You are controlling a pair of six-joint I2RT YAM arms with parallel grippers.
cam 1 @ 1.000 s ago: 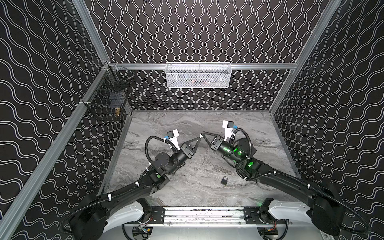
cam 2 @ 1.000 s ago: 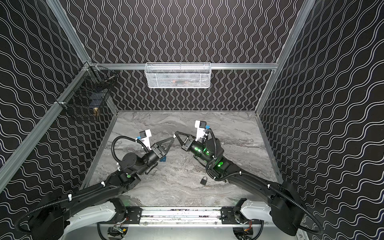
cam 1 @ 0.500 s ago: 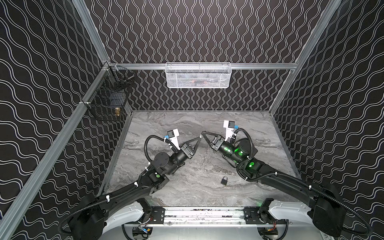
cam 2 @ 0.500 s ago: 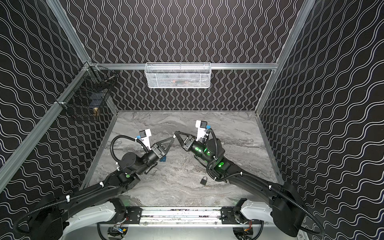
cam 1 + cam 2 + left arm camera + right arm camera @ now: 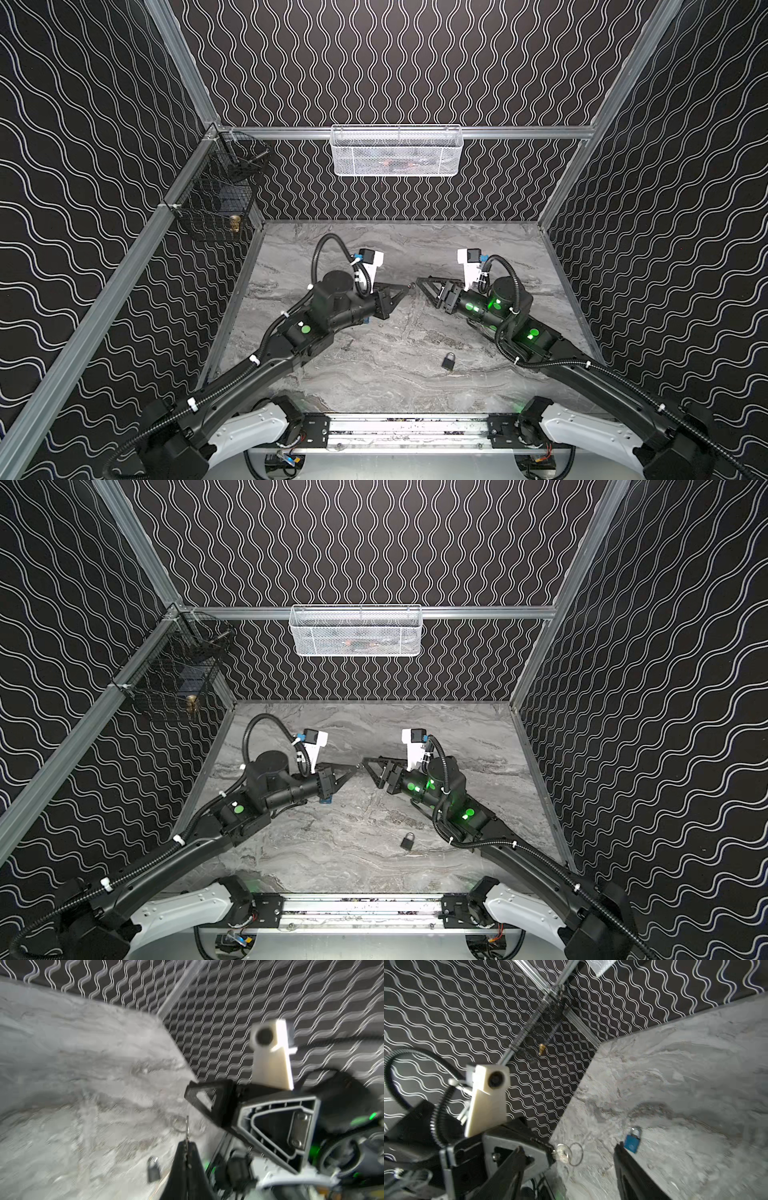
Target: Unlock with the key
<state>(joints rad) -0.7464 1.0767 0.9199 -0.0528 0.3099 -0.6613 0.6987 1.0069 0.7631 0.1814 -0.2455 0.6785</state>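
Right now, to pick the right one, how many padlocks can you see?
2: dark padlock near the right arm, blue padlock under the left arm. White basket and black basket may hide more.

White mesh basket [image 5: 353, 162] hangs on the back rail [image 5: 519, 132] at 12 o'clock. There's something reddish inside, can't tell what. At 10 o'clock a black wire basket [image 5: 216, 208] hangs off the side rail, with a little brass thing [image 5: 235, 223] low at its front. Grey marble-look tabletop [image 5: 395, 357], black walls [image 5: 395, 62] with wavy white lines all round.
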